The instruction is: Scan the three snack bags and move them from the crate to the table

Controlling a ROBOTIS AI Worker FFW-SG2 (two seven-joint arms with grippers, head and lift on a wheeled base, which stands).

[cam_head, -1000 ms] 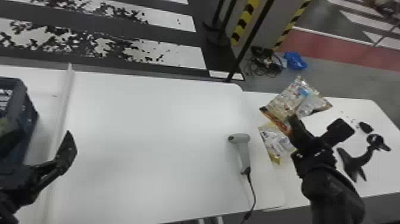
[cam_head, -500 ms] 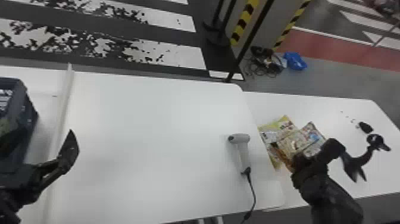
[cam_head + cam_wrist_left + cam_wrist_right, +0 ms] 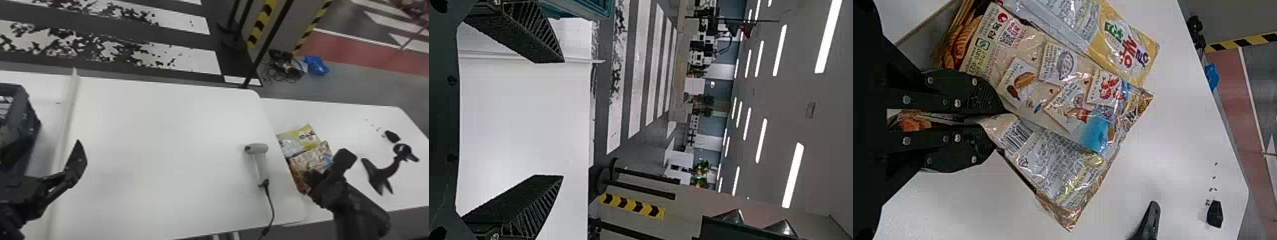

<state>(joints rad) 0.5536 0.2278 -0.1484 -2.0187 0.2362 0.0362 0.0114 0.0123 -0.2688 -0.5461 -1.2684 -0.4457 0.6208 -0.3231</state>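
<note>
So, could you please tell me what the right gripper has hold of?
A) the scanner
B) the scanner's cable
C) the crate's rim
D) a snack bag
D: the right gripper is closed on the edge of a snack bag, close to its barcode.

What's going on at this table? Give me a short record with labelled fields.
Setting: white table
Right gripper: closed on a snack bag
Yellow snack bag: on the table's right part, partly covered by packaging
Left gripper: open, empty
Handheld scanner: lying left of the bags, cord attached
Crate: far left
</note>
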